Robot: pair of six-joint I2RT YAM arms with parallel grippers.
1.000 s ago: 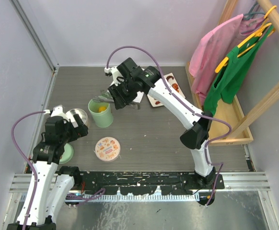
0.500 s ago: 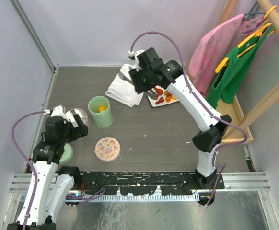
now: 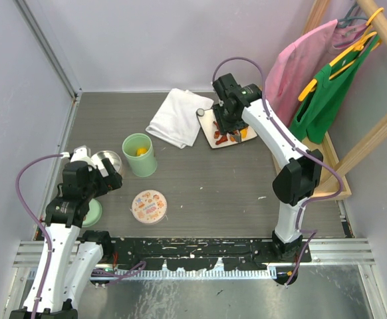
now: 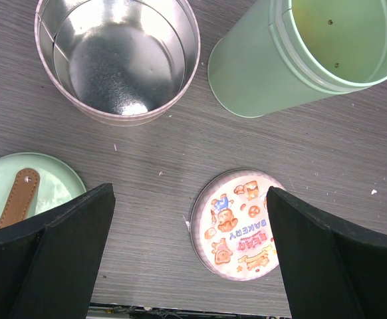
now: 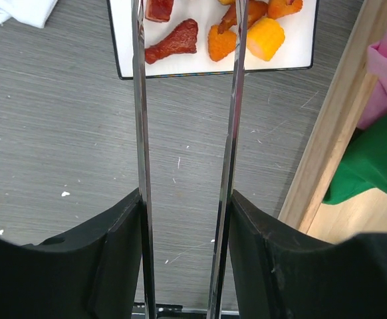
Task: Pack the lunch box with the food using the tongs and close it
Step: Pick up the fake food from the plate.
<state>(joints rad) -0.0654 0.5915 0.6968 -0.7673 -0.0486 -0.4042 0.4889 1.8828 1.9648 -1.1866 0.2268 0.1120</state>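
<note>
Grey grained table [image 3: 213, 179] holds the food [image 5: 173, 41] between lilac walls [image 3: 147, 46].

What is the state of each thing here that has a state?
Green lunch box: open, yellow piece inside.
Steel tin: open, empty.
Mint-green lid: off, lying flat.
Cartoon lid: off, lying flat.
Tongs: held, arms apart, over food.
Left claw: open, empty.
Right claw: shut on tongs.

The food [image 5: 221, 41] lies on a plate [image 5: 296, 46] far back on the desk [image 3: 213, 186]; a cloth [image 3: 177, 125] just left of it; the lunch box [image 3: 140, 161] nearer, a tin [image 4: 114, 66] on its left; a lid [image 3: 149, 206] before them.
</note>
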